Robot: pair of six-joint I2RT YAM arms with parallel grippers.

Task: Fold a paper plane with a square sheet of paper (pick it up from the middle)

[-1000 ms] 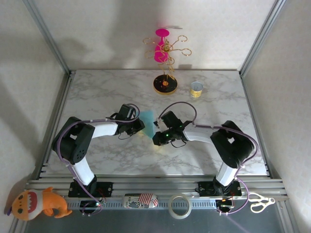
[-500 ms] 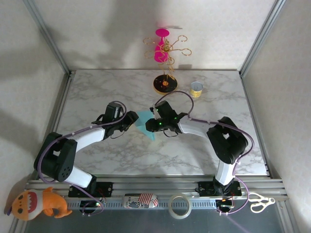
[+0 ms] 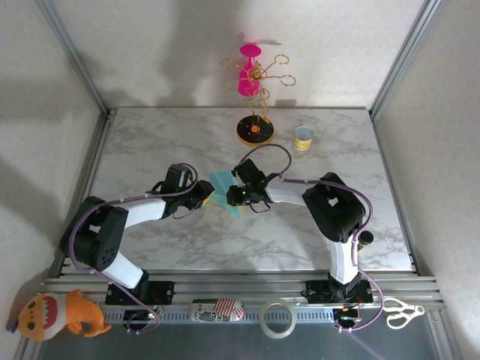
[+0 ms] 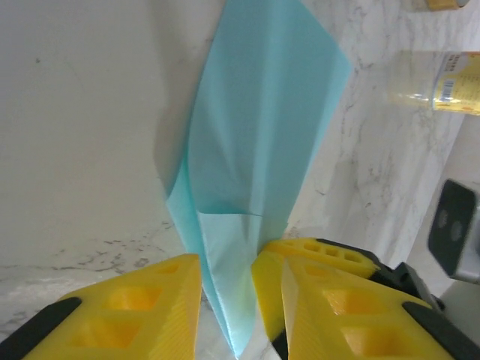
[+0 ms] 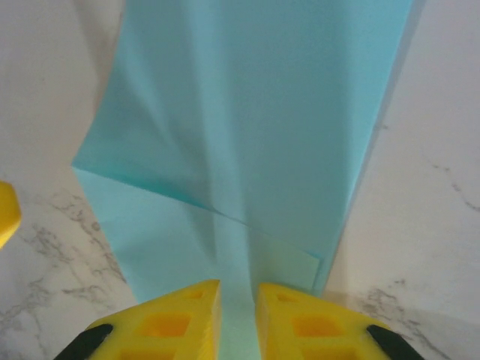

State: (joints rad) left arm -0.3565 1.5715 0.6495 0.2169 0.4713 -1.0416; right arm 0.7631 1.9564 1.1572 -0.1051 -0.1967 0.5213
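Lying along the near rail in the top view are an orange plush toy [image 3: 56, 315], a small striped object [image 3: 217, 309], a roll of tape [image 3: 277, 318] and a pair of scissors [image 3: 401, 311]. Beyond them both arms reach inward over the marble tabletop [image 3: 150, 142] and meet near its middle, with the teal sheet of paper [image 3: 222, 183] between them.

The left tool [image 3: 204, 195] comes at the sheet from the left and the right tool [image 3: 232, 196] from the right. In the right wrist view the right tool [image 5: 238, 289] has its yellow fingers nearly together, closing over a narrow ridge of the sheet [image 5: 247, 112], which shows a slanted crease. In the left wrist view the left tool [image 4: 240, 262] has its fingers a little apart with the narrow end of the folded sheet [image 4: 255, 127] between them. I cannot tell whether they press on it, or whether the paper touches the tabletop.

Farther back stands the round black-and-yellow stand base [image 3: 255, 130] with its pink and gold stand [image 3: 255, 75], and just to its right a small yellow can [image 3: 302, 138].
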